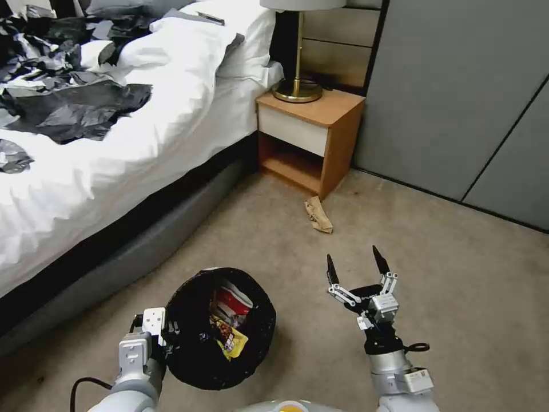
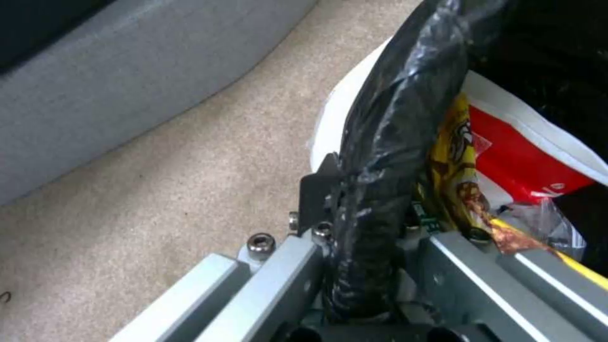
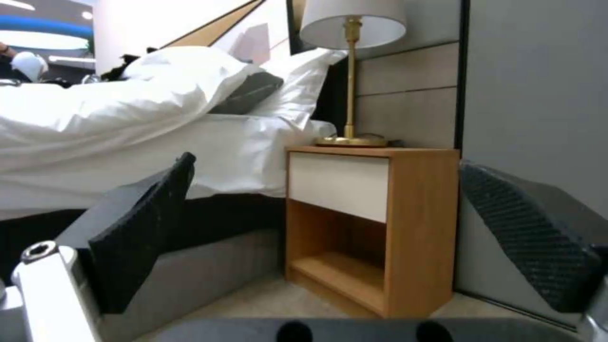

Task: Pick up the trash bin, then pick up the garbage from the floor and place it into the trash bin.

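My left gripper [image 1: 166, 332] is shut on the bag-wrapped rim of the trash bin [image 1: 189, 360], held above the carpet at lower left. Inside the bin lie a red-white packet [image 1: 231, 301] and a yellow snack wrapper [image 1: 231, 343]. The left wrist view shows the black rim [image 2: 374, 190] clamped between my jaws, with the red-white packet [image 2: 526, 161] and yellow wrapper [image 2: 453, 180] beside it. A crumpled brown paper bag [image 1: 318, 214], garbage on the floor, lies by the nightstand's front corner. My right gripper [image 1: 357, 266] is open, raised a short way in front of that bag, with nothing between its fingers [image 3: 146, 228].
A wooden nightstand [image 1: 309, 134] with a brass lamp [image 1: 297, 86] stands ahead, its open shelf facing me. The bed [image 1: 114, 143] with white bedding and black plastic sheets runs along the left. A grey wall [image 1: 457, 97] closes the right. Bare carpet [image 1: 457, 274] lies to the right.
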